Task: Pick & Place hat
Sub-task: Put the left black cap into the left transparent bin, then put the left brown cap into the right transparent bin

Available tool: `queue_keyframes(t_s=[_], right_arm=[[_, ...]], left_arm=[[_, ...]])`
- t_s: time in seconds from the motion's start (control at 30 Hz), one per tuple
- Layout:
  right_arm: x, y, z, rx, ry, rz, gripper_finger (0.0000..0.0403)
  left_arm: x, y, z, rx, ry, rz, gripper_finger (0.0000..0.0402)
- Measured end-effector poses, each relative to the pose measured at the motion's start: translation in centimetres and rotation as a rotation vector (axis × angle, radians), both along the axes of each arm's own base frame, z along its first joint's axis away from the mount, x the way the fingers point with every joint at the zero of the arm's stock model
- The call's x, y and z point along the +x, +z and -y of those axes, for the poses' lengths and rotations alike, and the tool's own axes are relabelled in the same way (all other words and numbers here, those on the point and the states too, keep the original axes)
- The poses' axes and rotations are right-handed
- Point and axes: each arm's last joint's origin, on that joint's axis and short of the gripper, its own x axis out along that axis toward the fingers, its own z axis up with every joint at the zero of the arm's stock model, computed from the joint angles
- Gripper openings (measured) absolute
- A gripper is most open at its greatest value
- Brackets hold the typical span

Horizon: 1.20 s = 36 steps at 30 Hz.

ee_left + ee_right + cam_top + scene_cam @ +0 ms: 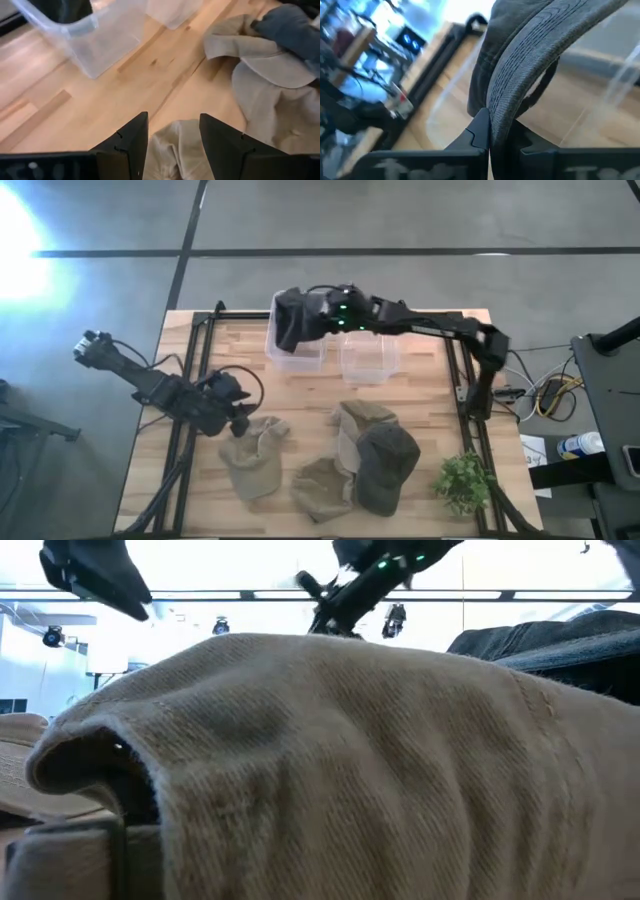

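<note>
Left gripper (238, 416): hovers high at the near-left of the left bin, fingers spread with nothing between them, poised over the tan hat (255, 457), likely the next pick.
Tan hat: lies flat on the table (420, 395), nearer the front edge than the left bin.
Left bin (296, 350): clear tub, the apparent drop spot.
Dark hat (297, 320): hangs over the left bin, brim pinched.
Right gripper (322, 320): above the left bin, fingers pressed together on the dark hat's brim, seemingly about to lower it in.
</note>
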Motion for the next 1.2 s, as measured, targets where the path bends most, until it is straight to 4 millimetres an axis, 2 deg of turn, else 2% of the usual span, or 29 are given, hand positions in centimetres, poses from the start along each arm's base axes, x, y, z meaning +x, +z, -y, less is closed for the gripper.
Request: queue_keyframes(t_s=[0.17,0.27,0.4,0.57,0.7,0.8,0.97,1.1,1.2], right_arm=[[2.6,-1.8,0.6,0.118,0.083,-0.197,0.0013],[3.7,-2.5,0.2,0.146,0.135,-0.3,0.0013],[4.5,-1.0,-1.3,0.071,0.18,-0.363,0.0034],[4.6,1.2,-3.3,-0.096,0.169,-0.391,0.0098],[3.3,3.3,-4.0,-0.138,0.155,-0.404,0.0158],[2.1,4.2,-5.3,-0.173,0.185,-0.455,0.0194],[-1.4,6.6,-10.5,-0.222,0.327,-0.544,0.0221],[-3.9,5.2,-14.4,-0.138,0.394,-0.637,0.0223],[-4.9,3.9,-18.1,-0.057,0.421,-0.576,0.0224]], left_arm=[[0.3,-1.7,0.3,-0.055,-0.012,-0.026,0.0172],[0.3,-2.9,0.4,-0.093,-0.024,-0.051,0.0172],[0.2,-4.2,0.6,-0.146,-0.056,-0.085,0.0172],[0.4,-5.4,0.8,-0.186,-0.079,-0.076,0.0172],[0.6,-5.5,0.9,-0.189,-0.093,-0.052,0.0172],[0.9,-5.3,1.1,-0.183,-0.12,-0.023,0.0172],[1.4,-5.2,1.3,-0.134,-0.183,0.028,0.0172],[1.4,-6.2,1.4,-0.141,-0.237,0.026,0.0172],[1.1,-6.9,1.6,-0.213,-0.328,-0.056,0.0172]])
